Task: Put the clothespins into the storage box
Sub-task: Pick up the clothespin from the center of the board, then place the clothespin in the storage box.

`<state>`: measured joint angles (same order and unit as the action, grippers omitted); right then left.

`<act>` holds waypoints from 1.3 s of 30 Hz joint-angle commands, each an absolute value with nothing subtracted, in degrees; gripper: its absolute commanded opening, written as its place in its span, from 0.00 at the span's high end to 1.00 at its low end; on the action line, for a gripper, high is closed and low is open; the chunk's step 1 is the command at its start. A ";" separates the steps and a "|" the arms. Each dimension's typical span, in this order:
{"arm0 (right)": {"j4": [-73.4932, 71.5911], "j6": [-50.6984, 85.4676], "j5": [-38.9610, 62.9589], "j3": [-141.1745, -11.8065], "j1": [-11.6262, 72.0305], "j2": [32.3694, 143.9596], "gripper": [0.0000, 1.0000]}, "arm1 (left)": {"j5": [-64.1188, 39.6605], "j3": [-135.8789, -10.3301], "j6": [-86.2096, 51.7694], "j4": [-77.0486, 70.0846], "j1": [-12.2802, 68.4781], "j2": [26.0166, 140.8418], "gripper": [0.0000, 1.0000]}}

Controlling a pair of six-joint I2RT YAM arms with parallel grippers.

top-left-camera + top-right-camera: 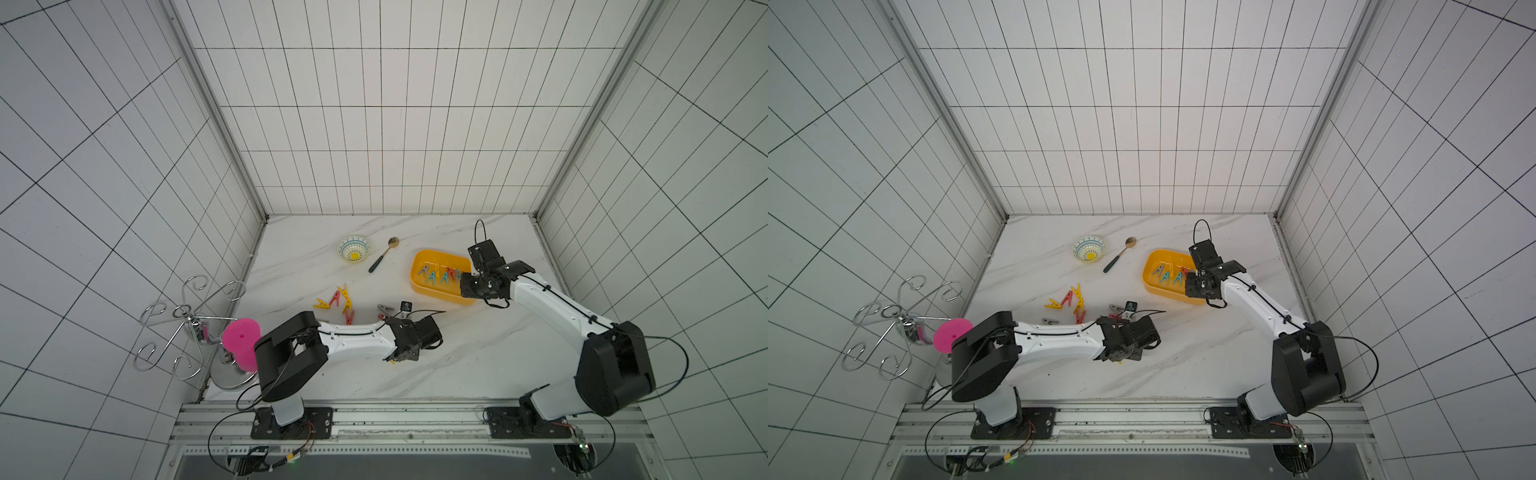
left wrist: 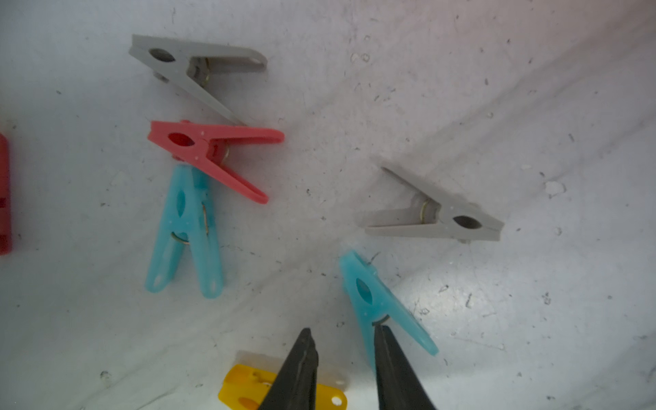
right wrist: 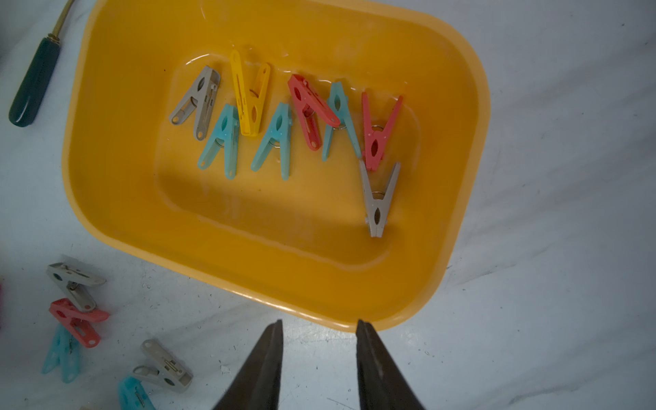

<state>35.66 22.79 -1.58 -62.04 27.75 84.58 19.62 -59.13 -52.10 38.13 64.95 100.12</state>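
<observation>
At the table's right, the shallow yellow storage box [image 3: 117, 220] holds eight A-shaped red, teal, grey and yellow clothespins [image 3: 273, 142]; the right gripper [image 3: 319, 324] stands narrowly parted and empty, the left gripper [image 2: 342, 330] narrow at a teal clothespin [image 2: 241, 383], grip unclear.

Fig.: storage box [image 3: 117, 184] – glossy smooth plastic | clothespins [image 2: 198, 142] – matt plastic, teal ones transl., w/ metal springs | counter [image 2: 461, 88] – marble-look, scuffed | wire rack [image 1: 193, 328] – shiny chrome metal

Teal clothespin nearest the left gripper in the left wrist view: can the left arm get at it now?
Probably yes. The teal clothespin lies flat right at the left gripper, one finger over its leg. Nothing covers it, and the nearest grey clothespin lies apart.
</observation>
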 commanded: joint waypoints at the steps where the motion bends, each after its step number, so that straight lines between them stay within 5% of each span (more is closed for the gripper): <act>1: 35.68 23.37 -2.66 -60.31 27.51 82.64 0.62 | 19.10 -60.60 -52.82 35.59 65.30 101.32 0.70; 17: 36.21 23.60 -3.16 -59.19 26.43 81.14 0.62 | 19.58 -59.40 -52.81 33.96 65.32 101.01 0.97; 30: 36.63 22.06 -3.71 -60.66 20.10 83.13 0.53 | 25.19 -68.77 -47.12 42.21 65.30 95.02 0.99; 39: 34.10 20.66 0.53 -64.48 17.60 92.10 0.56 | 24.02 -75.45 -41.67 43.97 60.14 95.28 0.99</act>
